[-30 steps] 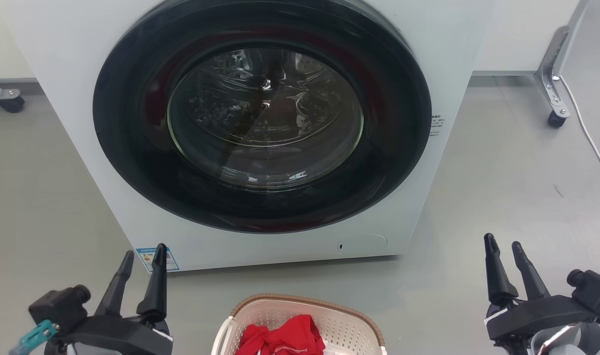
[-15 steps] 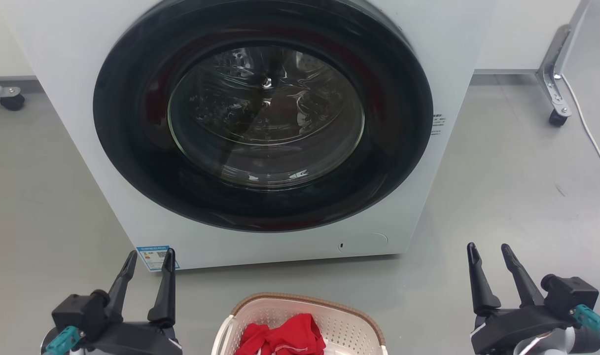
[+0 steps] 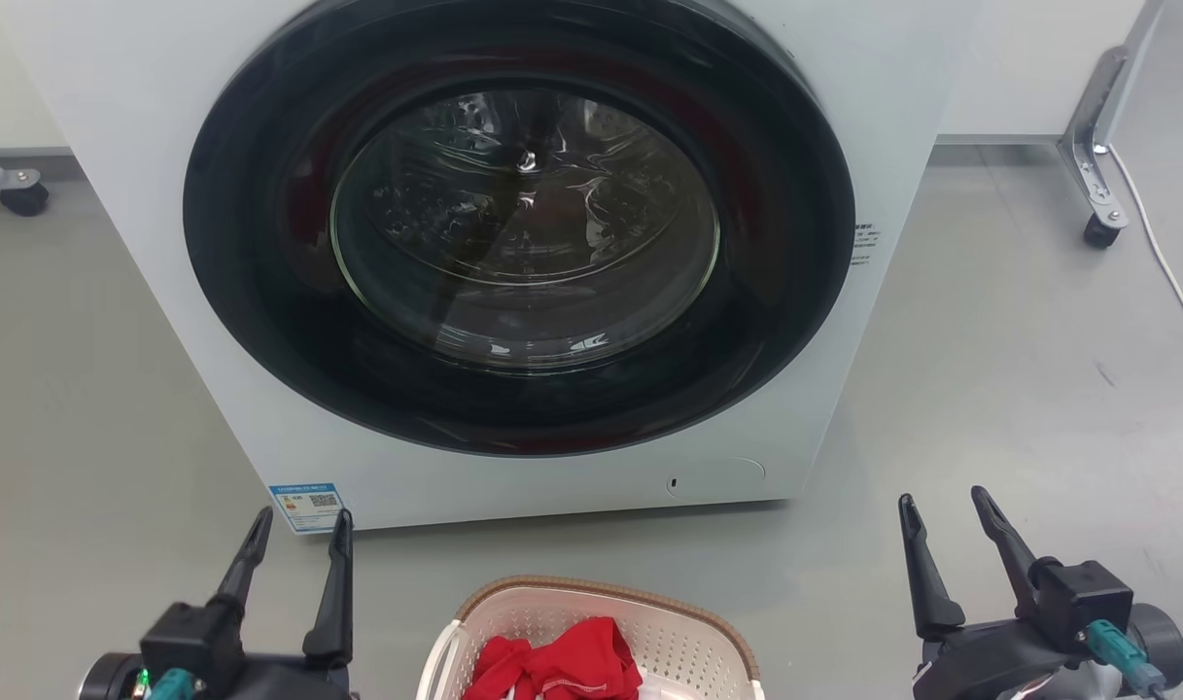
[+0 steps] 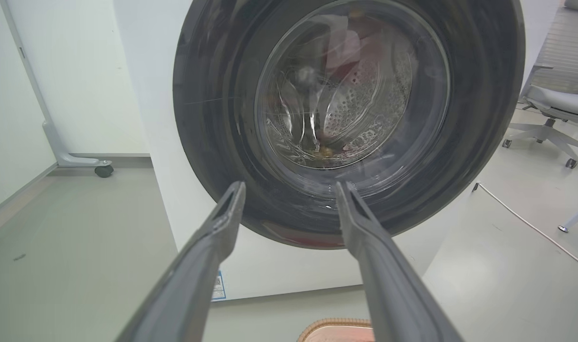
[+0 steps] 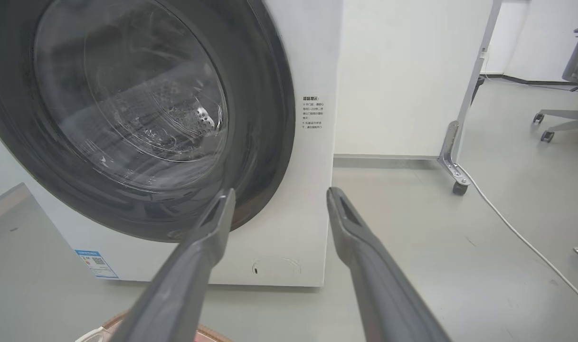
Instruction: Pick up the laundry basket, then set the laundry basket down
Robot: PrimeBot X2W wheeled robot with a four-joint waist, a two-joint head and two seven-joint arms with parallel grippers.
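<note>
On the grey floor (image 3: 990, 340), the laundry basket (image 3: 591, 587) sits midway between the left pincer (image 3: 302, 515) and the right pincer (image 3: 942, 498). Both have fingers spread apart and look equally near.

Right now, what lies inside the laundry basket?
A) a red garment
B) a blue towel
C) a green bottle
A: the head view shows a red garment bunched inside the laundry basket.
</note>
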